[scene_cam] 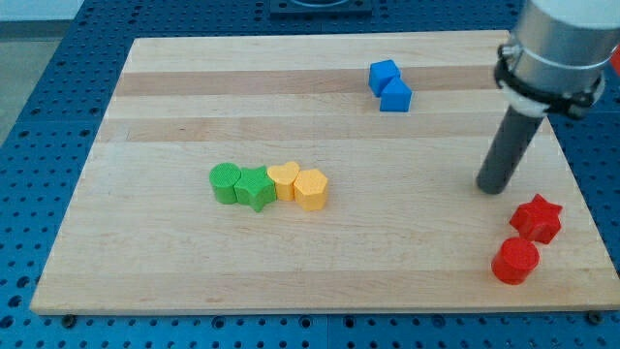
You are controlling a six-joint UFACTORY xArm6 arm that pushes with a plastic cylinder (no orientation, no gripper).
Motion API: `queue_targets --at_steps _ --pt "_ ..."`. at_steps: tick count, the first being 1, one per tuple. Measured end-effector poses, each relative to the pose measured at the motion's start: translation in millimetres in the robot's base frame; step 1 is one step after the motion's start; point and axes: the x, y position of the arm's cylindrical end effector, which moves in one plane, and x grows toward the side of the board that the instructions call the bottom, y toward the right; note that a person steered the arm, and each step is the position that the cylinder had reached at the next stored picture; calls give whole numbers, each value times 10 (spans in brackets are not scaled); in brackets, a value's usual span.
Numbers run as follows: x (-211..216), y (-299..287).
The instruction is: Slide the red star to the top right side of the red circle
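Nearest the view's bottom, the red circle block [514, 260] sits on the pale wooden board [194, 271], with the red star block [537, 217] touching its upper right. My tip [492, 187] stands just beside the star, up-left (a plain rod, no jaws). Mid-board lie green circle [225, 182], green star [256, 189], yellow heart [284, 179], yellow hexagon [311, 189]. Farthest: two blue cubes [389, 85].

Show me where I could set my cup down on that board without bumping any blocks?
Bare wood lies left of the green circle, across the bottom edge below the yellow blocks, and between them and my tip. It is crowded at lower right, where the red star and red circle sit.
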Motion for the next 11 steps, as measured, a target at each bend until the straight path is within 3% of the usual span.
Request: queue_targets --at_steps 1,2,9,10,11 --pt "7 211" --pt "303 569" --pt "612 392" --pt "-41 370" --pt "-608 -53"
